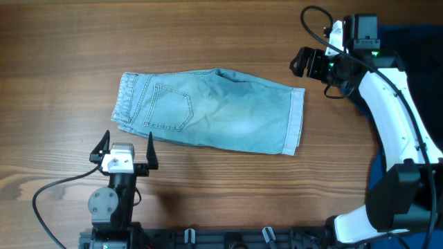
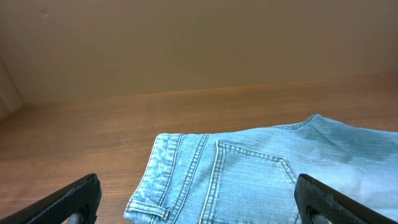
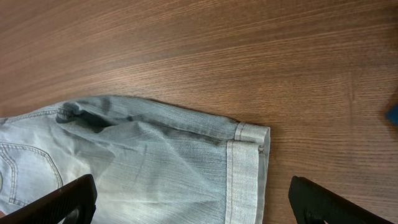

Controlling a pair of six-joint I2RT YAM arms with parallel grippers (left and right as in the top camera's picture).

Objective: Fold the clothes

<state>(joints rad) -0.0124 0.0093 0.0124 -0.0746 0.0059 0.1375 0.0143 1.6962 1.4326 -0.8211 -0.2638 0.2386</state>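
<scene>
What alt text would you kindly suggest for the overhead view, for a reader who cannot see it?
Faded denim shorts lie flat on a wooden table, waistband left, hem right. The open left tool sits beside the waistband; the open right tool is beyond the hem.

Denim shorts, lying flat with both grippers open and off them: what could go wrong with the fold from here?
1. The denim shorts carry a rumpled ridge near the far edge; folding over it may lock in a lump.
2. The right gripper hangs by the cuff, the left gripper by the waistband; pinching only the top layer could split the layers.
3. The dark-blue fabric lies by the right arm and might snag.
</scene>
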